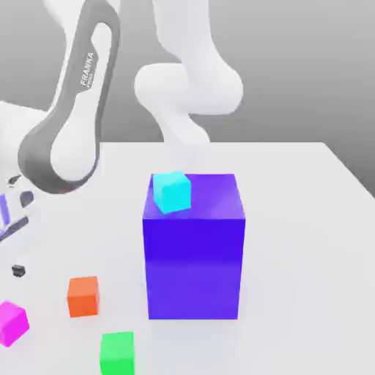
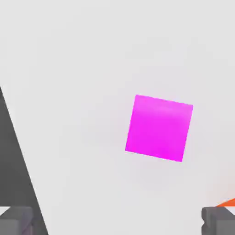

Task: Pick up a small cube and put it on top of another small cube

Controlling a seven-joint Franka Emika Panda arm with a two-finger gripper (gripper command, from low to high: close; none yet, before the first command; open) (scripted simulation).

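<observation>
The gripper [image 2: 117,220] has its two fingers [image 2: 219,219] spread wide apart with nothing between them, above the white table [image 1: 307,242]. The small pink cube [image 1: 12,322] sits alone at the lower left of the exterior frame. Just beside it are the orange cube [image 1: 83,296] and green cube [image 1: 117,351]. At centre, a cyan cube [image 1: 172,191] rests on the big blue block [image 1: 194,256].

**Magenta cube on the table**

You'll find the small cube [image 1: 12,323] [image 2: 159,128], bright magenta-pink with plain matte faces, resting flat on the white table [image 1: 307,242], apart from the orange cube [image 1: 83,296], on its exterior-view left and nearer the camera.
</observation>
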